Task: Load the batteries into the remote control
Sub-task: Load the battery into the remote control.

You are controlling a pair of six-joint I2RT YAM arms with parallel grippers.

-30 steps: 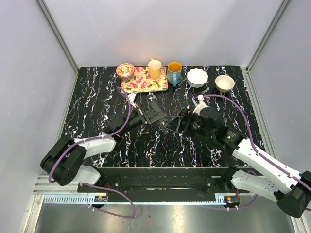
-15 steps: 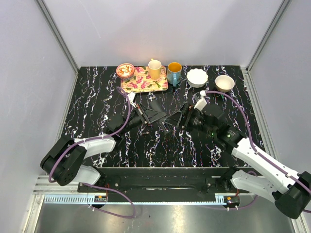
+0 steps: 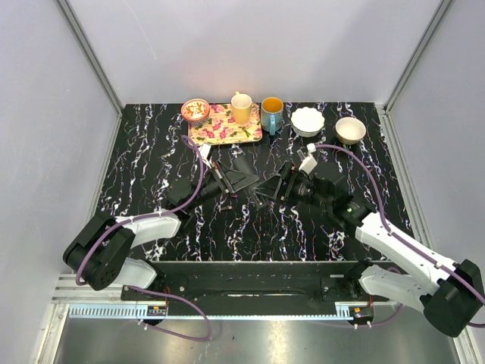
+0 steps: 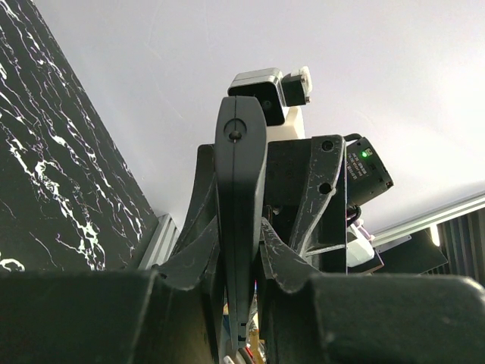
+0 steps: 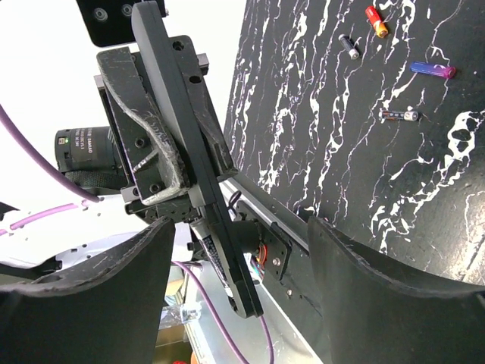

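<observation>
Remote control [image 4: 241,189] half-hidden between left fingers [image 4: 195,258]

Bright even light; near fingers [image 5: 83,303] blurred.

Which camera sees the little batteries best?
The right wrist view: several batteries lie apart on the table, colours clear. In the top view they are too small to tell. The left wrist view shows none, only the remote.

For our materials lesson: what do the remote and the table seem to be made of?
Remote: probably black plastic, matte; its surface shows a dull, even sheen. Table: black with white veins, marble-like, perhaps only a printed laminate; smooth.
</observation>
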